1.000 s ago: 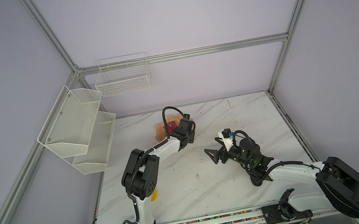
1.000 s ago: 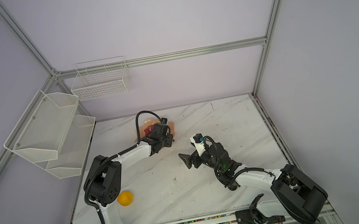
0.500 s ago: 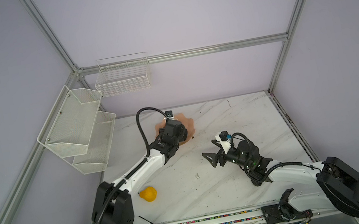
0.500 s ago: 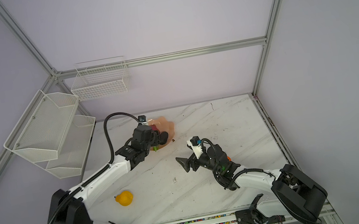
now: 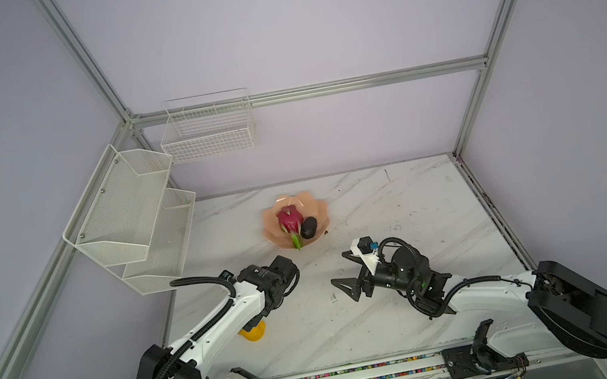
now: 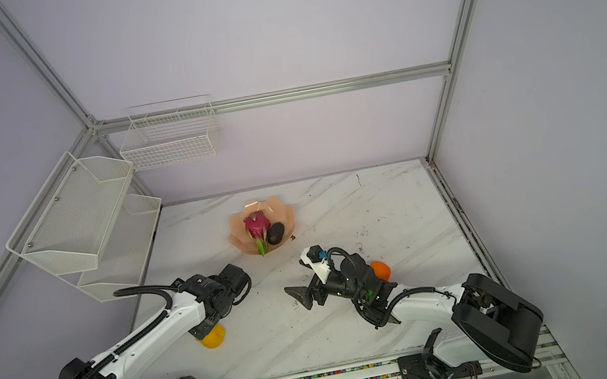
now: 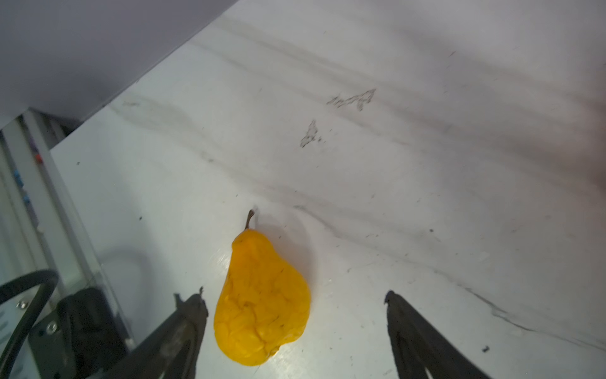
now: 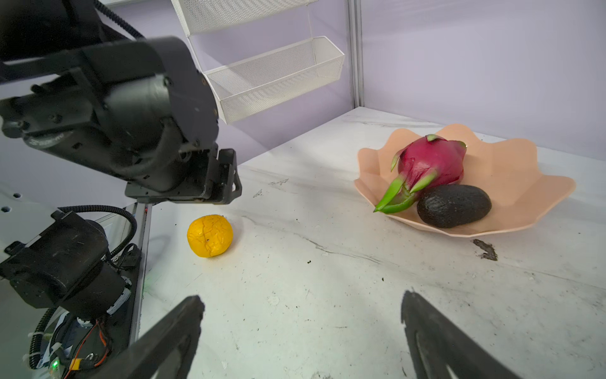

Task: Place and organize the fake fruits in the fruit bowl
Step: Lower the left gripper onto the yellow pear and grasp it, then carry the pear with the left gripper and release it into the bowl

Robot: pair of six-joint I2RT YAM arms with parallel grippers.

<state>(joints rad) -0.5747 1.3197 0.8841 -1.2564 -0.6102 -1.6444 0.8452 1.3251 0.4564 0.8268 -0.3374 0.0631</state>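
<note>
**Fruit bowl:** shallow glossy peach-pink bowl (image 5: 317, 207) (image 6: 285, 212) (image 8: 511, 170) with a scalloped petal rim. It stands on the white marble-patterned tabletop (image 5: 380, 206), towards the back wall.

**In the bowl:**
- Magenta dragon fruit (image 5: 289, 218) (image 6: 256, 226) (image 8: 433, 160), scaly, lying on its side with its green tip over the front rim.
- One blackish oval avocado (image 5: 309, 227) (image 6: 276, 233) (image 8: 454, 206), pebbled skin, touching the dragon fruit on its right.

**Outside the bowl:**
- Yellow pear-shaped fake fruit (image 7: 262, 302) (image 8: 210, 235) (image 6: 213, 337), with a cracked skin and a short brown stem. It lies on its side, well apart from the bowl, front-left of it.
- Round orange (image 6: 381, 269), smooth, front-right of the bowl and half hidden behind the right wrist.

**Left gripper** (image 7: 294, 298): jaws apart, holding nothing. The yellow fruit lies between the black fingers (image 7: 187, 321), nearer one finger. The left arm reaches forward from the front rail, with the wrist bent down over the fruit.

**Right gripper** (image 8: 301, 298) (image 5: 339, 272) (image 6: 296, 278): jaws spread wide and empty, above bare tabletop in front of the bowl. The right arm lies low and is angled towards the bowl.
</note>
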